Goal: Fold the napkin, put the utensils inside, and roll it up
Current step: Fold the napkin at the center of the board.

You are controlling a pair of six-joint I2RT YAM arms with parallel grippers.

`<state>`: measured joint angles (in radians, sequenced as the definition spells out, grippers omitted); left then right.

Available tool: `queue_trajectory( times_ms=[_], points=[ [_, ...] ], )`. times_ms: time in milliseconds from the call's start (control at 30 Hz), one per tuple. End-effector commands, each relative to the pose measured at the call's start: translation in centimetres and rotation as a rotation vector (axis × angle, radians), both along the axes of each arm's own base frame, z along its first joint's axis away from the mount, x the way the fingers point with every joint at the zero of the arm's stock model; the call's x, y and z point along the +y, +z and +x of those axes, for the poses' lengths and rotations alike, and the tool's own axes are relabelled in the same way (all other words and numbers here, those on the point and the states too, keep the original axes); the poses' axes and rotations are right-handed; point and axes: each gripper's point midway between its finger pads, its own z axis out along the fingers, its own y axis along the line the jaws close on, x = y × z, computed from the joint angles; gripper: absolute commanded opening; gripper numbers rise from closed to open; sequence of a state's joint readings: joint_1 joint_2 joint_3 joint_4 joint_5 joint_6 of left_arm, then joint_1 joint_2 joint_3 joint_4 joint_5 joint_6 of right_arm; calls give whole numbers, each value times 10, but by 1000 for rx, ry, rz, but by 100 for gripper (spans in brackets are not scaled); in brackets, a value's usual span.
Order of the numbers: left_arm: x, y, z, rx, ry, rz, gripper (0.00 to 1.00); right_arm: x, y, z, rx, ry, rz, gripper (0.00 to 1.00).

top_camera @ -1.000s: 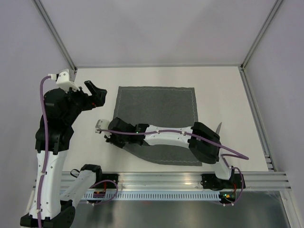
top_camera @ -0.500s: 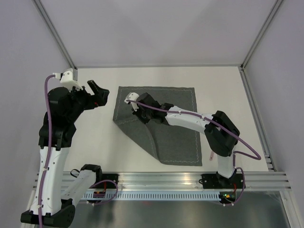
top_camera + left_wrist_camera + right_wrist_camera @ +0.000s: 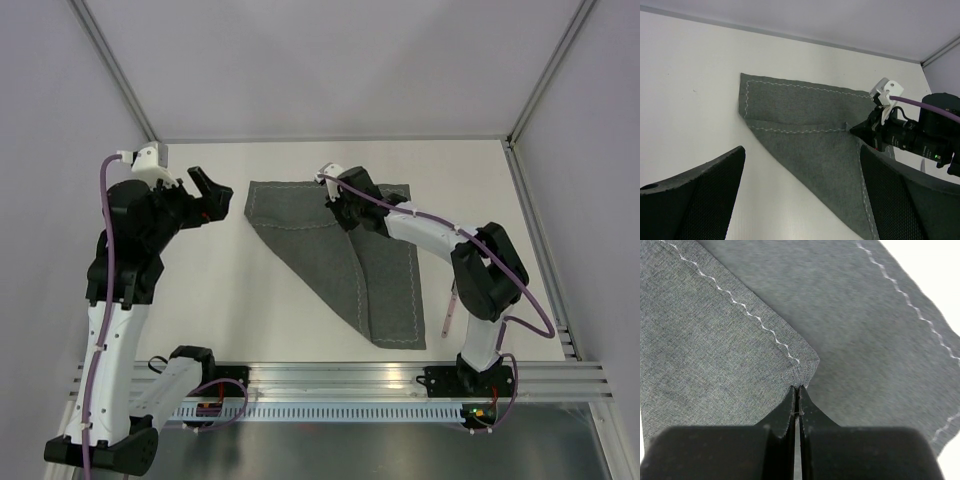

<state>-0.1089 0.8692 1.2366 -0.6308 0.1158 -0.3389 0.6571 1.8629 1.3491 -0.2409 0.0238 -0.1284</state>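
Note:
The dark grey napkin [image 3: 375, 275] lies on the white table, its left part folded over on a diagonal. My right gripper [image 3: 345, 215] is shut on the folded-over corner near the napkin's far edge; in the right wrist view the shut gripper [image 3: 797, 388] pinches the stitched corner of the napkin [image 3: 730, 345]. My left gripper [image 3: 212, 196] hangs open above the table, left of the napkin's far-left corner, holding nothing. The left wrist view shows the open left gripper [image 3: 801, 165] left of the napkin [image 3: 810, 155], with the right gripper [image 3: 854, 131] beyond. One pale utensil [image 3: 449, 314] lies right of the napkin, partly behind the right arm.
Grey walls and metal frame posts [image 3: 533, 90] close the table [image 3: 200, 300] in at the back and sides. A slotted metal rail [image 3: 330, 380] runs along the near edge by the arm bases.
My right gripper has carried the napkin's near-left corner away from me and rightward to the far edge, folding the cloth on a diagonal. More of the utensil has come into sight. The left arm barely shifted.

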Motion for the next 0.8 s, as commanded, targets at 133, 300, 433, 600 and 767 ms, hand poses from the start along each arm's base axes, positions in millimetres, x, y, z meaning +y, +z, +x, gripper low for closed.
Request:
queue_trajectory(
  times_ms=[133,300,433,600,767],
  points=[
    [-6,1,5,-18,-35,-5,100,-32,24,31,-75,-74,28,0],
    [-7,-2,7,-14,-39,-6,100,-55,23,48,-76,-125,34,0],
    [-8,-5,10,-7,-40,-7,100,-72,19,58,-65,-164,43,0],
    [-9,-9,14,3,-43,-9,100,-91,17,71,-68,-213,48,1],
    [-9,-10,15,4,-43,-13,100,-100,16,83,-60,-226,62,1]
  ],
)
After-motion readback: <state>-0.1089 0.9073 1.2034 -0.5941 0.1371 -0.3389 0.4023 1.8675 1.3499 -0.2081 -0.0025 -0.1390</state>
